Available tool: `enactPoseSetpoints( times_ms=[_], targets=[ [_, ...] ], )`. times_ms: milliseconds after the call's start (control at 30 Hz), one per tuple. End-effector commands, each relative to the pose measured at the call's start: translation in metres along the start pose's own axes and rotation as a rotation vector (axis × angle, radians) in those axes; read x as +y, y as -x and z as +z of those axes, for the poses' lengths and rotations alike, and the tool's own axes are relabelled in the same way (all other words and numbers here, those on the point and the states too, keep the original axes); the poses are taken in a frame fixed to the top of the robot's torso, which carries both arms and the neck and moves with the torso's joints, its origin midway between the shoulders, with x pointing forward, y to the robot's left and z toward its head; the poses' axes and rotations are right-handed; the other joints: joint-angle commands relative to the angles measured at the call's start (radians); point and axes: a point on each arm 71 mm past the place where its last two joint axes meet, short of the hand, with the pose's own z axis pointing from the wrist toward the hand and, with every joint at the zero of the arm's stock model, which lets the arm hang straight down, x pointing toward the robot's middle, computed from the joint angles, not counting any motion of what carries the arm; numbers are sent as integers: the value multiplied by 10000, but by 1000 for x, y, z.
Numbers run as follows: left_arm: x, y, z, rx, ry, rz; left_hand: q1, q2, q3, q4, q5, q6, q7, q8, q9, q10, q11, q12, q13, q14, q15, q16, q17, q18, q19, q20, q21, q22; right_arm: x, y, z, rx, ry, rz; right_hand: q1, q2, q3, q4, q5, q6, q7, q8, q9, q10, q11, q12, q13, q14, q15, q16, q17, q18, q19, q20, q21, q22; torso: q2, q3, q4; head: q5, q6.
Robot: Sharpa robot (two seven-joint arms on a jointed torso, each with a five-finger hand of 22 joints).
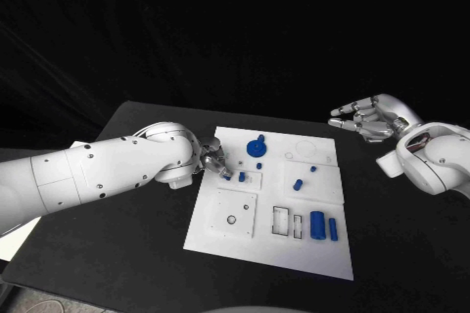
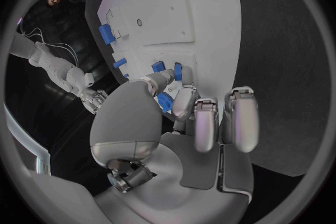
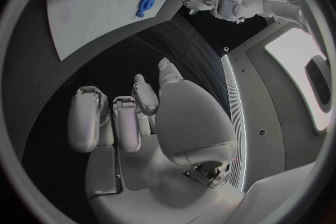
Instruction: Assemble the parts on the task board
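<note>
White board (image 1: 221, 233) laid mid-table (image 1: 117, 272). Left hand (image 1: 212, 161) lowered over board's left edge, fingertips (image 2: 168, 77) set against small blue part (image 2: 164, 102) there; firm grasp cannot be told. Right hand (image 1: 370, 119) raised off board's far right corner, fingers loosely curled and apart, nothing held. Blue gear (image 1: 257, 148) seen near board's far edge, blue peg (image 1: 297, 185) at middle, two blue cylinders (image 1: 317, 224) lying side by side near right edge.

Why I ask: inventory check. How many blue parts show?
9: a gear, four small pieces near it, two pieces mid-right, two cylinders near right. The left hand may hide more.
</note>
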Motion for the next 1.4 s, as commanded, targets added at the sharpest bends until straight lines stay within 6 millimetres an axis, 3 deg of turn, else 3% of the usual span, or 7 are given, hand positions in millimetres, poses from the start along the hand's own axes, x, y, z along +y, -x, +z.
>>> enactPoseSetpoints(
  times_ms=[33, 300, 567, 867, 1400],
  targets=[
    [0, -2, 1, 105, 79, 230, 60, 32, 1261, -1212, 41, 33, -115, 32, 14, 66, -29, 41, 12, 1034, -66, 30, 2634, -90, 561, -57, 54, 1313, 1, -1, 0, 136, 91, 19, -56, 21, -61, 3, 12, 19, 36, -30, -5, -42, 7, -7, -14, 790, -23, -50, 1480, 111, -67, -14, -48, -9, 4, 7, -1, 0, -13],
    [-1, -4, 0, 295, 73, 402, 60, -11, 1279, -1247, 53, 48, -121, 33, -9, 78, -34, 46, 16, 1034, -70, 30, 2634, -97, 573, -58, 75, 1346, 1, -1, 0, 143, 88, 18, -56, 21, -61, 3, 12, 19, 36, -30, -5, -42, 7, -7, -14, 790, -23, -50, 1480, 111, -67, -14, -48, -9, 1, 7, -3, -7, -29],
    [0, -5, 0, 374, 154, 466, -42, -296, 1196, -1337, 279, 219, -181, 52, -147, 228, -67, 220, 217, 1034, -86, 30, 2634, -109, 592, -63, 111, 1407, 1, -1, -1, 140, 85, 15, -56, 21, -61, 3, 12, 19, 36, -30, -5, -42, 7, -7, -14, 790, -23, -50, 1480, 111, -67, -14, -48, -9, 1, 8, 1, -9, -37],
    [1, -4, 1, 345, 371, 442, -259, -405, 920, -1223, 386, 472, -308, 22, -333, 389, -155, 418, 457, 1034, -146, 30, 2634, -124, 618, -86, 157, 1482, 1, -1, -1, 132, 81, 13, -56, 21, -61, 3, 12, 19, 36, -30, -5, -42, 7, -7, -14, 790, -23, -50, 1480, 111, -67, -14, -48, -9, 1, 10, -4, -2, -42],
    [-2, -4, 3, 364, 472, 367, -1179, -309, -24, -365, 406, 878, -439, -93, -739, 491, -260, 572, 679, 1034, -239, 30, 2634, -134, 638, -170, 184, 1541, 1, -1, -1, 135, 72, 15, -57, 33, -74, -2, 19, 21, 34, -29, -4, -47, 5, -13, -21, 786, -24, -64, 1464, 113, -69, -15, -54, -18, -5, 19, -2, -22, -72]
  ],
)
